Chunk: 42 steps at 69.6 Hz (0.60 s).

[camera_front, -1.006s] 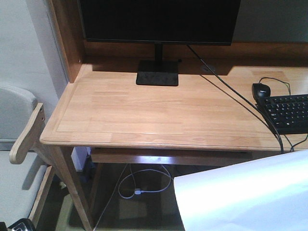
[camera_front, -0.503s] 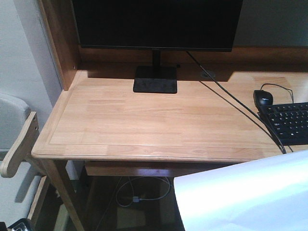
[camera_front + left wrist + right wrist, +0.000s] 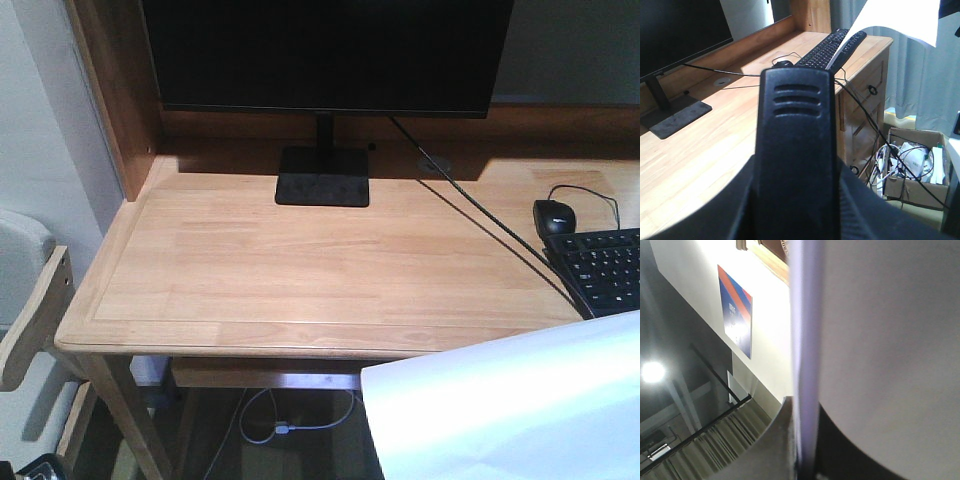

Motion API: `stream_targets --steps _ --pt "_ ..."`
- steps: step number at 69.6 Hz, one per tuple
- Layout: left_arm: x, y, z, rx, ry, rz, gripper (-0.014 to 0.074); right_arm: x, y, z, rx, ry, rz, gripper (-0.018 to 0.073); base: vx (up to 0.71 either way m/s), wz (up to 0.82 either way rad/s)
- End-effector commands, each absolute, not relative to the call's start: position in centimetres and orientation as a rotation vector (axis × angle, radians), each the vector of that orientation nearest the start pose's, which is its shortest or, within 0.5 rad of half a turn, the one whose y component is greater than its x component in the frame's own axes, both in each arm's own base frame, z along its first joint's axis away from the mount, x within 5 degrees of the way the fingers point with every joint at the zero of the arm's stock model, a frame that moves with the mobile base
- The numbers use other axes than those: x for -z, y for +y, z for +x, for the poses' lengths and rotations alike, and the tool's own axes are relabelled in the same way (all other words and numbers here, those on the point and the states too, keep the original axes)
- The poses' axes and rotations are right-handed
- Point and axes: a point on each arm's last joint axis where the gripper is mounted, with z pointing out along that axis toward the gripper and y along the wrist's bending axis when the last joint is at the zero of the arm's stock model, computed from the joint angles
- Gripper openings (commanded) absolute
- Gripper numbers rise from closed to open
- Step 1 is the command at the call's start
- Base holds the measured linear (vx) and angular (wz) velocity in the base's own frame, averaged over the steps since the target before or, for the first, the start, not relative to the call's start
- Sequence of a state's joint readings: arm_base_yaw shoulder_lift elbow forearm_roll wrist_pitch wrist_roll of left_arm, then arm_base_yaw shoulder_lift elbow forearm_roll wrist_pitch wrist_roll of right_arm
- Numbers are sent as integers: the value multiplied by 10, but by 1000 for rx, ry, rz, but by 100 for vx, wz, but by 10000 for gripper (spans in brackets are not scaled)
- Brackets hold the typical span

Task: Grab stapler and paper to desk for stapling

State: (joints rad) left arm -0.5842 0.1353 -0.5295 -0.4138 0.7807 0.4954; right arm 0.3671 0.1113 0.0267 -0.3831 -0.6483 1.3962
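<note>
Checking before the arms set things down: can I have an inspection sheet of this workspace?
Surface: light-wood desk, raised rim.
Job's things: stapler and paper both held, neither set down.
Clutter: monitor, keyboard, mouse.
Grippers: left gripper shut on stapler; right gripper shut on paper.
Cables: black lead across desk; white cable on the floor beneath; tangle in cardboard box.
Surroundings: chair at left; curtain beyond desk's end.

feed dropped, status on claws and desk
Left claw shut on stapler. Right claw shut on paper, held off the desk. Keyboard, mouse at its right.
</note>
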Motion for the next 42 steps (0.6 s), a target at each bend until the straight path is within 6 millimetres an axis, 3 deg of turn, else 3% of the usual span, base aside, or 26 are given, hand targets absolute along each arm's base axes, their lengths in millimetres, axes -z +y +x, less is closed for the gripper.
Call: stream_targets --steps 1,42 --pt "-331 -33 5 566 1520 795 -6 -251 38 38 -1439 1086 145 -10 6 0" --pt "-331 -33 5 566 1520 795 -6 -251 38 38 -1439 1086 145 -10 6 -1"
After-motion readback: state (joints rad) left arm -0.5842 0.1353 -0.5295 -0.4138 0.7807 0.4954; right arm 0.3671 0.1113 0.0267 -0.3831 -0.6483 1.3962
